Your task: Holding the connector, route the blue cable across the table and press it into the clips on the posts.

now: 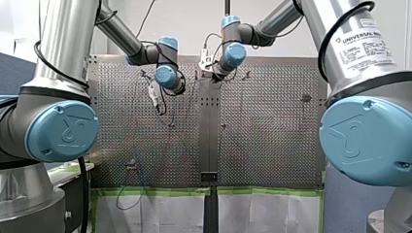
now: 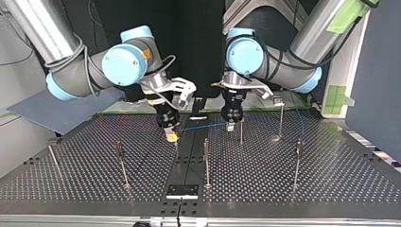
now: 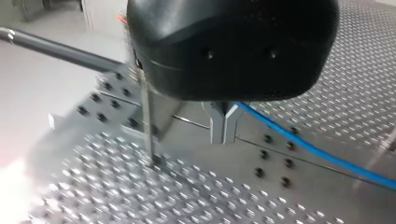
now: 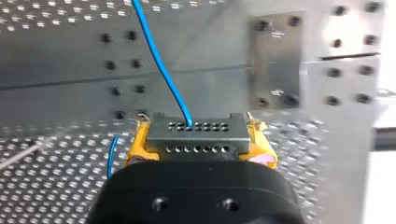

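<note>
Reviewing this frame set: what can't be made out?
- Clips on the posts: too small, top view.
- Far end of the blue cable: cut off by left wrist view's edge.
- Lower part of the connector: behind my right claw, right wrist view.
- Same cable, front view: too faint.

Brushed metal on the table (image 2: pixel 283 184), a dull sheen, holes all over, and the thin posts (image 2: pixel 206 161) standing on it are bare metal too. The blue cable (image 4: pixel 159 60) has a smooth, slightly glossy plastic jacket. The connector (image 4: pixel 197 135) looks like matt grey metal, pinched between rubbery-looking yellow pads (image 4: pixel 134 151) on my right gripper (image 4: pixel 197 147) — housing black, matt plastic. On my left gripper (image 3: pixel 224 126), bare metal fingers (image 3: pixel 217 128) under the same black shell. Joint caps (image 1: pixel 62 130) — smooth blue plastic, softly shiny.
</note>
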